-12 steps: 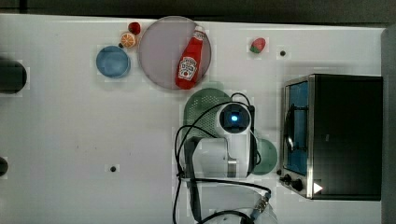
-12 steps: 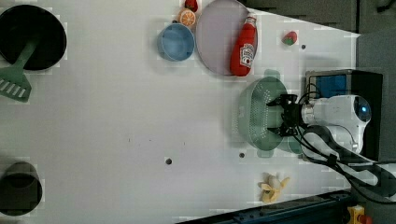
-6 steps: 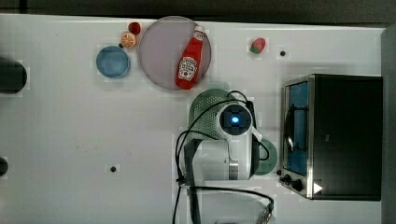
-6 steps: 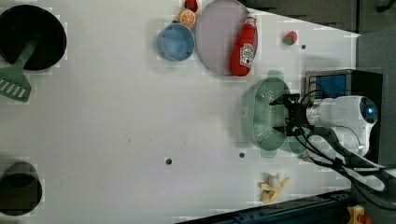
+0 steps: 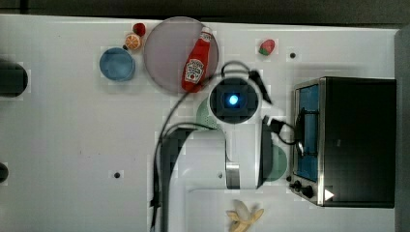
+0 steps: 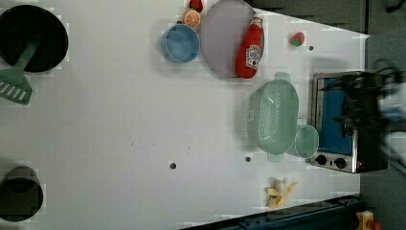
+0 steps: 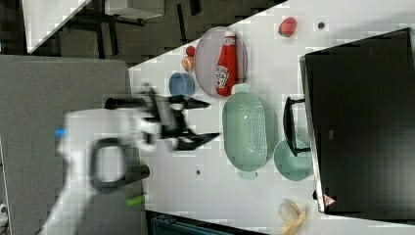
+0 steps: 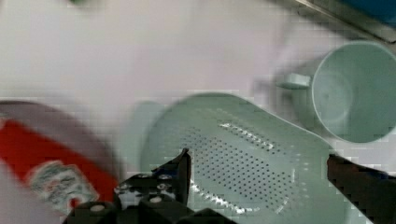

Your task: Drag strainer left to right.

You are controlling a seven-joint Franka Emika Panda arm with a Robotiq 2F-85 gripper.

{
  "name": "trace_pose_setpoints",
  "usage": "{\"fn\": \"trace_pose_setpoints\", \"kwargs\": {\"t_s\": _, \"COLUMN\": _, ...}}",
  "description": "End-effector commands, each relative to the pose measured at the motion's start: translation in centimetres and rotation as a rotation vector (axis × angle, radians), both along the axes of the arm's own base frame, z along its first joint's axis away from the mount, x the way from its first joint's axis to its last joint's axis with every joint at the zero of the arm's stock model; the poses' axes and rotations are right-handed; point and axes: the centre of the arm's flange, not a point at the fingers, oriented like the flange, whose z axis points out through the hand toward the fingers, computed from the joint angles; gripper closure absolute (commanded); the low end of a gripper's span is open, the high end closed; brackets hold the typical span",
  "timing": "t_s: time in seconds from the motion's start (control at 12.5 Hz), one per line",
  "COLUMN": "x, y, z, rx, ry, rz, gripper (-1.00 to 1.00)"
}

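Spread wide and empty, the hand hangs above the strainer, fingers apart and touching nothing. On the counter, the strainer sits just beside the toaster oven on the left view's right, with the mug against its lower end and the ketchup bottle near its upper end. Judging by this, the drag looks finished and the release made. What remains seems to be lifting clear without knocking the mug or the bottle.
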Motion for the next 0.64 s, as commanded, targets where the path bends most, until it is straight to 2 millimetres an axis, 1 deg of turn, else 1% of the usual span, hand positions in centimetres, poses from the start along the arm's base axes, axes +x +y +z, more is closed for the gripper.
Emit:
{"fn": "trace_pose_setpoints", "kwargs": {"t_s": 0.08, "x": -0.7, "y": 1.3, "z": 9.6, "rx": 0.043, "ry": 0.054, "rz": 0.098, "gripper": -1.00}}
{"fn": "trace_pose_setpoints", "kwargs": {"t_s": 0.24, "x": -1.6, "y": 1.6, "z": 14.5, "rx": 0.128, "ry": 0.069, "rz": 0.151, "gripper": -1.00}}
{"fn": "trace_pose_setpoints", "kwargs": {"t_s": 0.4, "x": -2.0, "y": 1.7, "z": 18.8, "rx": 0.117, "ry": 0.025, "rz": 0.237, "gripper": -1.00}}
{"fn": "trace_pose_setpoints", "kwargs": {"t_s": 0.48, "x": -2.4, "y": 1.9, "z": 20.1, "rx": 0.113, "ry": 0.016, "rz": 0.251, "gripper": -1.00}}
{"fn": "trace_pose_setpoints", "kwargs": {"t_s": 0.56, "x": -2.9, "y": 2.0, "z": 20.5, "rx": 0.114, "ry": 0.025, "rz": 0.250, "gripper": -1.00}}
{"fn": "trace_pose_setpoints", "kwargs": {"t_s": 0.64, "x": -3.1, "y": 2.0, "z": 20.5, "rx": 0.116, "ry": 0.033, "rz": 0.248, "gripper": -1.00}}
